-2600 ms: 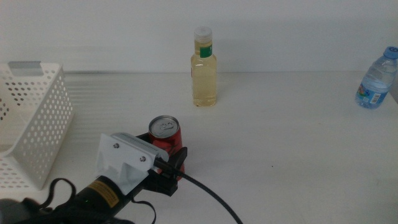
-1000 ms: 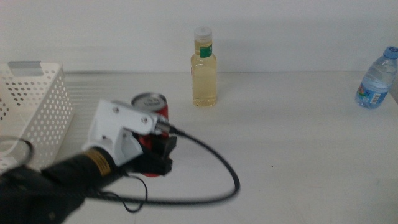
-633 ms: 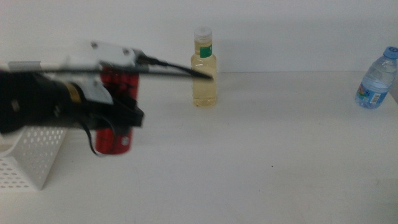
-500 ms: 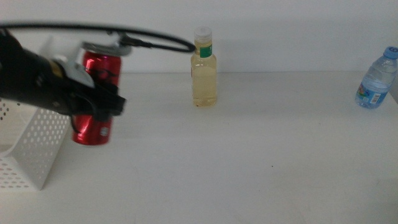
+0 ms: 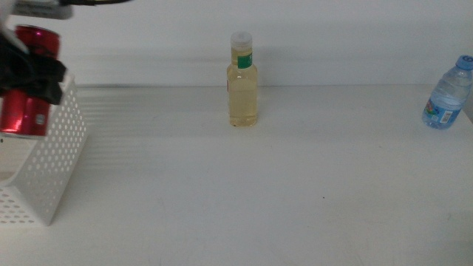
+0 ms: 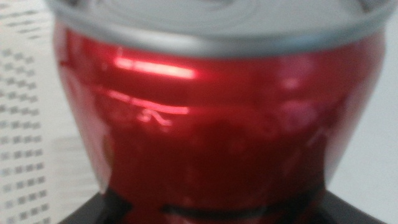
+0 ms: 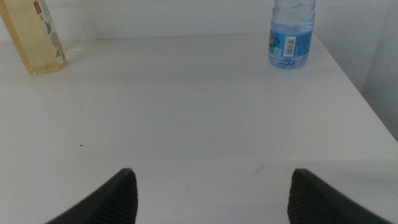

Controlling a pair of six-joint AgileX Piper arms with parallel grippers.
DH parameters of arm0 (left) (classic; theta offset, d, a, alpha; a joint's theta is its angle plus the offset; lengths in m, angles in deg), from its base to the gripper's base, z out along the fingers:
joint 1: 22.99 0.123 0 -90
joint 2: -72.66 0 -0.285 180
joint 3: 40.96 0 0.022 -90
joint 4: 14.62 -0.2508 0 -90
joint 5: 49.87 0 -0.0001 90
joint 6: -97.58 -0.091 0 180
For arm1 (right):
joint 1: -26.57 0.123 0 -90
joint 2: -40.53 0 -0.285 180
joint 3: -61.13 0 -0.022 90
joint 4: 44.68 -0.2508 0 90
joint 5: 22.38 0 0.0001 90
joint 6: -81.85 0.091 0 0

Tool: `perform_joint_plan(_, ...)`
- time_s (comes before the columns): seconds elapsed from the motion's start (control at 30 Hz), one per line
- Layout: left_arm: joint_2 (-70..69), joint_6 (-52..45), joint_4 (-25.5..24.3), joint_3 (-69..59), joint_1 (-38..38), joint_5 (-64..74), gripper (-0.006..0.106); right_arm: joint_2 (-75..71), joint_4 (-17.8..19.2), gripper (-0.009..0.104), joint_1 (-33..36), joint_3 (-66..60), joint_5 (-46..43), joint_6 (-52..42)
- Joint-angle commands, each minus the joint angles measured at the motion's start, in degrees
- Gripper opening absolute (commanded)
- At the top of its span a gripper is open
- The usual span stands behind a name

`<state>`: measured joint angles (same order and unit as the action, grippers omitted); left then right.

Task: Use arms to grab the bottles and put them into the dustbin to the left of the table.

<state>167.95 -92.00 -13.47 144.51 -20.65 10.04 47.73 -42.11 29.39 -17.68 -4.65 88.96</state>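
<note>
White table (image 5: 295, 185) filled most of the middle view. At the left edge stood the dustbin (image 5: 52, 162), a perforated basket; its inside was not visible. Above it, in the upper left, the left gripper (image 5: 33, 74) was clamped on the red can (image 5: 26, 111). The can was probably light, smooth and easy to dent, so a grip on its mid-body seemed best. The yellow bottle (image 5: 243, 81) stood upper centre, the water bottle (image 5: 446, 96) at the right edge. The right gripper (image 7: 211, 186) waited low, jaws spread, holding nothing.
</note>
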Motion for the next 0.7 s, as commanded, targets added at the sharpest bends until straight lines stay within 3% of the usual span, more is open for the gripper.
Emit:
perform_joint_plan(0.0, -0.2, -1.1, 0.3, 5.1, 3.2, -0.6, -0.005, -1.6, 0.8, 0.063, -0.4, 0.5, -4.2, -0.4)
perform_joint_plan(0.33, 7.9, -5.5, 0.1, 11.0, 13.2, 1.1, -0.005, -1.6, 0.8, 0.063, -0.4, 0.5, -4.2, -0.4)
perform_joint_plan(0.67, 16.5, -5.7, -0.1, 11.0, 15.1, -2.5, -0.005, -1.6, 0.8, 0.063, -0.4, 0.5, -4.2, -0.4)
